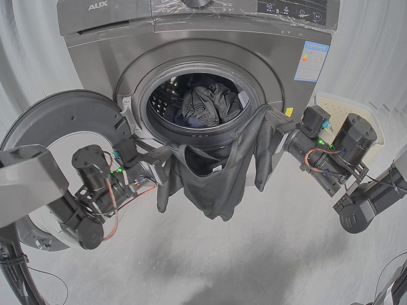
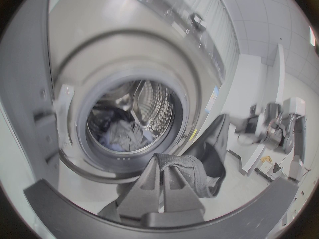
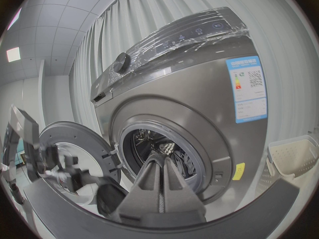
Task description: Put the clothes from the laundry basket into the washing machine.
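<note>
Pale pleated curtain (image 1: 373,43) in the head view's upper corners, grey floor (image 1: 271,259) along its bottom, tiled ceiling (image 3: 50,17) with lit panel (image 3: 13,54) at right wrist view's upper left

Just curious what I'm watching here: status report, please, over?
Left gripper and right gripper both shut on one dark garment, stretched before the washing machine. Door wide open. Clothes already inside.
</note>
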Robot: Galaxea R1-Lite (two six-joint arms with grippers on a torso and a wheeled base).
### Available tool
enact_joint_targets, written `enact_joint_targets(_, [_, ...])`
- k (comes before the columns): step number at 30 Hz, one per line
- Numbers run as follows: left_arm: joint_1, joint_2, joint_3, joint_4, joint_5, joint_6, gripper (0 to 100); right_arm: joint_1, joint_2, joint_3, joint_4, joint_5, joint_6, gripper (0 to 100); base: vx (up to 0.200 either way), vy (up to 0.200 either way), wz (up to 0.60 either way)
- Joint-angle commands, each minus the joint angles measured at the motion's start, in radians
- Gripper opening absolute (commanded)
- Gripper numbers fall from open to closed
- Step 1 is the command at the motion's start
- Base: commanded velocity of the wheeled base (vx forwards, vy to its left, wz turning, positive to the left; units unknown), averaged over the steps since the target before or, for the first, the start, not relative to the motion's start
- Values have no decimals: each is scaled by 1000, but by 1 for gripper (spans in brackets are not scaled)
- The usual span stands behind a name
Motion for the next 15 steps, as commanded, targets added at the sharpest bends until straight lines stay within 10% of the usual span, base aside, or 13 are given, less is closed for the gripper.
enact_joint_targets(1, [18,-314,136,-3,-5,-6,0,-50,-45,127,-41,22,13,0,0,0,0])
enact_joint_targets(15, [65,-377,110,-1,1,5,0,-89,-81,131,-46,32,9,0,0,0,0])
